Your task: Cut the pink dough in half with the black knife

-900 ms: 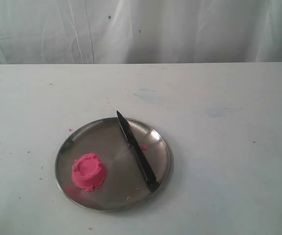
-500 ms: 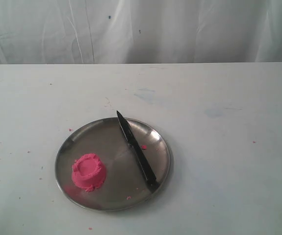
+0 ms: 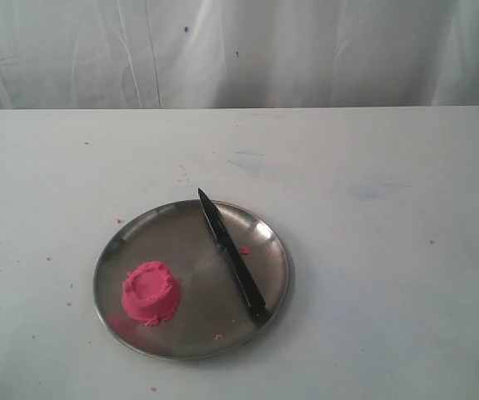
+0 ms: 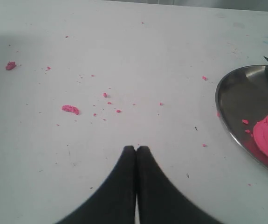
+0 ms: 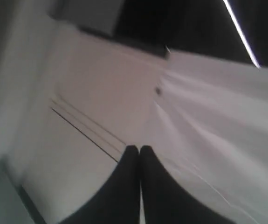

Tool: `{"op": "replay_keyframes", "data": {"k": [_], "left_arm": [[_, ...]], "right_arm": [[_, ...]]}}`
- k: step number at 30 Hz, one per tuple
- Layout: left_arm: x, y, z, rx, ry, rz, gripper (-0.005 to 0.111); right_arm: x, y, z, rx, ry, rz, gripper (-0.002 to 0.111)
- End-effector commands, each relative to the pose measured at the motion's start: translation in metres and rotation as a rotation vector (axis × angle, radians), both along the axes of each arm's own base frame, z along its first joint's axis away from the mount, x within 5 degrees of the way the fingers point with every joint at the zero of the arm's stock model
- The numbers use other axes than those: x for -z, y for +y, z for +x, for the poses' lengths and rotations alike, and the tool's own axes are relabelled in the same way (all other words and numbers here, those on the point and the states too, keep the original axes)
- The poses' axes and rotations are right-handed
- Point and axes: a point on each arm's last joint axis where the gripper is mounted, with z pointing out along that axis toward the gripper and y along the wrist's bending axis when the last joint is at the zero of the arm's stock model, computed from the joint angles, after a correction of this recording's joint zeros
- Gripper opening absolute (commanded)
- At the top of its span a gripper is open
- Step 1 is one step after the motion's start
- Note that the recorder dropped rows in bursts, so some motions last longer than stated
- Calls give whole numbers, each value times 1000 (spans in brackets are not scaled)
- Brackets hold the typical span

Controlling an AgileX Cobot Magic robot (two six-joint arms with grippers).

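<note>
The pink dough [image 3: 150,292] sat whole on the left part of the plate [image 3: 181,237]. The black knife [image 3: 232,255] lay apart to its right, tip pointing away and handle at the near-right rim, on the right arm's side. Both were clenched, empty: the left tool [image 4: 136,149] low over the surface [image 4: 124,70] beside the plate, the right tool [image 5: 139,148] aimed elsewhere.

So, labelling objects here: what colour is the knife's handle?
Black, like its blade; the black knife shows best in the exterior view.

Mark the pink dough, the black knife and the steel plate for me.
pink dough [image 3: 150,290]: exterior view, dimpled top.
black knife [image 3: 243,279]: exterior view, the handle.
steel plate [image 3: 171,235]: exterior view, bare inner surface.
</note>
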Motion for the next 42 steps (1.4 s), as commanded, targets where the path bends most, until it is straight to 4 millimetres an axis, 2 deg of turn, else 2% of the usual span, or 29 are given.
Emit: {"op": "replay_keyframes", "data": {"k": [1, 4, 7, 11, 15, 19, 24, 27, 28, 29, 30, 31, 32, 33, 34, 35, 38, 40, 42], "left_arm": [[0, -1, 0, 7, -6, -7, 0], [0, -1, 0, 7, -6, -7, 0], [0, -1, 0, 7, -6, -7, 0], [0, -1, 0, 7, -6, -7, 0], [0, -1, 0, 7, -6, -7, 0], [0, -1, 0, 7, -6, -7, 0], [0, -1, 0, 7, -6, -7, 0], [0, -1, 0, 7, -6, -7, 0], [0, -1, 0, 7, -6, -7, 0], [0, -1, 0, 7, -6, -7, 0], [0, -1, 0, 7, -6, -7, 0], [0, -1, 0, 7, -6, -7, 0], [0, -1, 0, 7, -6, -7, 0], [0, -1, 0, 7, -6, -7, 0], [0, -1, 0, 7, -6, -7, 0], [0, -1, 0, 7, -6, -7, 0], [0, -1, 0, 7, -6, -7, 0], [0, -1, 0, 7, -6, -7, 0], [0, -1, 0, 7, -6, -7, 0]], "right_arm": [[-31, -6, -25, 57, -244, 46, 0], [-51, -1, -33, 35, -282, -23, 0], [-71, 9, -41, 71, -289, -181, 0], [-92, 25, -48, 294, -203, -530, 0], [-100, 33, -45, 564, -23, -862, 0], [-102, 33, -22, 676, 142, -1032, 0], [-106, 36, 5, 661, 187, -1078, 0], [-99, 37, 36, 592, 309, -1135, 0], [-86, 39, 67, 509, 461, -1202, 0], [-78, 39, 82, 464, 534, -1230, 0], [-63, 41, 109, 381, 648, -1265, 0], [-54, 42, 122, 329, 704, -1266, 0], [-38, 44, 147, 223, 807, -1236, 0], [-30, 45, 159, 152, 874, -1208, 0], [-17, 49, 180, 17, 1054, -1196, 0], [-13, 55, 194, -70, 1209, -1256, 0], [-21, 77, 217, -253, 1468, -1501, 0], [-24, 95, 219, -431, 1549, -1647, 0], [-17, 118, 218, -707, 1542, -1742, 0]]}}
